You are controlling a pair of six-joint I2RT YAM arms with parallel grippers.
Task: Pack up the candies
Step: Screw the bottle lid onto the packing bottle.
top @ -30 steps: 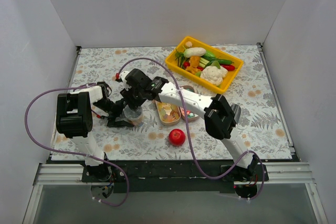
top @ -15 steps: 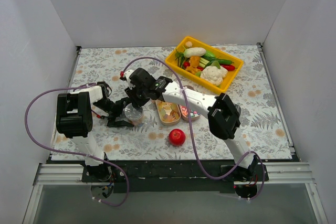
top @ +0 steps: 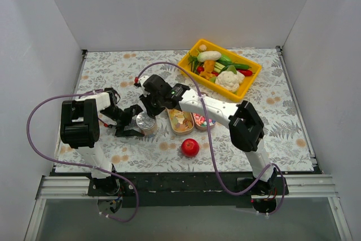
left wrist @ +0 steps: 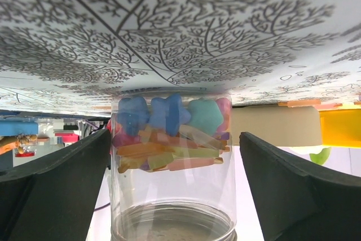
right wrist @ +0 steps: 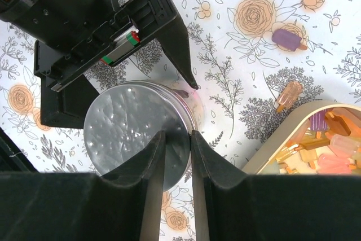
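Hovering over the jar (top: 146,121): right fingers (right wrist: 149,179) point down at a slant above its silver lid (right wrist: 132,134), not touching it as far as I can tell. They're nearly together, with a slim gap and nothing visible in it, only the lid showing through.

Left fingers (left wrist: 299,184) sit low on the bench (top: 113,71), spread wide with one on each side of the jar. There's a clear gap on one side; on the other I can't tell if there's contact. Not clamped.

The jar stands upright with the lid on. Candies (left wrist: 169,139) are packed inside it: blue and teal flower shapes, a pink one, and yellow, orange and pink sticks.

More candies lie in a tan oval tray (right wrist: 279,136) just right of the jar in the top view. Beyond that is a second small dish (top: 204,126) of pink pieces, partly under the right arm.

Two loose popsicle-shaped pieces lie on the bench between jar and tray, one purple (right wrist: 289,39) and one peach (right wrist: 289,95).

The red ball (top: 190,147) is near-right of the jar, apart from it. The yellow bin (top: 251,85) of toy vegetables is well apart, far-right of the jar.
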